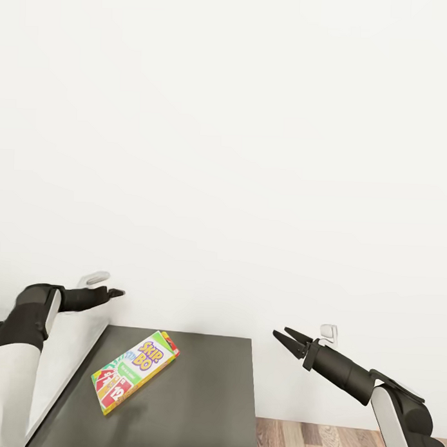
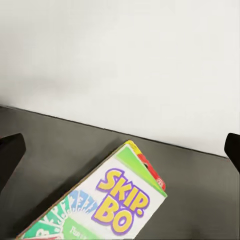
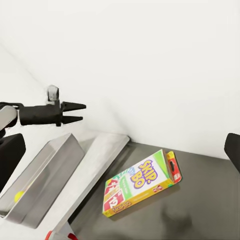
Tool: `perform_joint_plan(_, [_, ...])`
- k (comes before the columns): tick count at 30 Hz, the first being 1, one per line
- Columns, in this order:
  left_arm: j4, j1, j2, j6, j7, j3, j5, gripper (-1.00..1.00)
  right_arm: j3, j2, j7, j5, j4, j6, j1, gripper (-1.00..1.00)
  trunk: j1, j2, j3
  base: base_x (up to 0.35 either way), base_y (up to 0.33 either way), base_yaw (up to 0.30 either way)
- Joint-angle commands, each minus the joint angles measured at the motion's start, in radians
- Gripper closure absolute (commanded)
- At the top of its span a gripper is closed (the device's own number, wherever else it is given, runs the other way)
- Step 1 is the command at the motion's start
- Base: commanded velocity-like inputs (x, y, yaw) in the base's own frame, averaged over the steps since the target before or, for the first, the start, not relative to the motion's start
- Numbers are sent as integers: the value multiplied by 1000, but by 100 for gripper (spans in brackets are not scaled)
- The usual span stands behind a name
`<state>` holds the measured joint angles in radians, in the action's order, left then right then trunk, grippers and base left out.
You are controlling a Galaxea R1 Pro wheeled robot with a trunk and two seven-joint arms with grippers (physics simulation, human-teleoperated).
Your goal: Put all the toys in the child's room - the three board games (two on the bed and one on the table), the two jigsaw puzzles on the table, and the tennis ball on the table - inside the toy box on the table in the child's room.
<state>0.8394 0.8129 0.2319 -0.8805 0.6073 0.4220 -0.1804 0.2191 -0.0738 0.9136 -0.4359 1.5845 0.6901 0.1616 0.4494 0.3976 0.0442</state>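
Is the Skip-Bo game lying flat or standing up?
Lying flat. The Skip-Bo game rests face up on the dark-grey top, its printed front showing, nothing touching it.

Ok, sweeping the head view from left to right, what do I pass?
Left claw → Skip-Bo board game lying on the dark-grey side unit → right claw, both claws open and holding nothing.

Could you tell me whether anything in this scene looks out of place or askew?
Yes. The Skip-Bo board game lies flat on the dark-grey side unit, turned askew to its edges, not in the toy box beside it. Both grippers, left gripper and right gripper, hover open and empty.
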Motion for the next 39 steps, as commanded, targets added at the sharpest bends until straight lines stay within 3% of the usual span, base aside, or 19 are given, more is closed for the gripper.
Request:
perform_joint_plan(1, [-4, 11, -13, -2, -51, 3, -11, -100, 1, 0, 1, -4, 0, 6, 1, -100, 1, 2, 3, 0, 0, 0])
perform_joint_plan(3, [-16, 24, -37, 5, -158, 3, -10, -100, 2, -1, 1, -4, -1, 6, 1, -100, 1, 2, 4, 0, 0, 0])
perform_joint_plan(4, [-32, 33, -63, 21, -248, 2, -10, -100, 5, -2, 0, -4, -1, 5, 1, -100, 1, 2, 4, 0, 0, 0])
perform_joint_plan(5, [-41, 36, -75, 33, -288, 1, -10, -100, 7, -2, 0, -4, -1, 5, 1, -100, 1, 2, 5, 0, 0, 0])
perform_joint_plan(8, [-67, 42, -105, 75, -387, 1, -11, -100, 21, -3, -2, -4, -2, 5, 1, -100, 1, 2, 9, 0, 0, 0])
perform_joint_plan(13, [-128, 49, -136, 144, -501, -1, -11, -100, 65, -7, -2, -4, -7, 7, 1, -100, 1, 2, 16, 0, 0, 0])
perform_joint_plan(23, [-206, 52, -150, 213, -547, -36, -11, -100, 112, -10, -1, -4, -9, 10, 1, -100, 1, 2, 32, 0, 0, 0])
perform_joint_plan(39, [-227, 52, -165, 275, -554, -55, -13, -100, 118, -14, -2, -4, -9, 12, 1, -100, 1, 2, 58, 0, 0, 0])
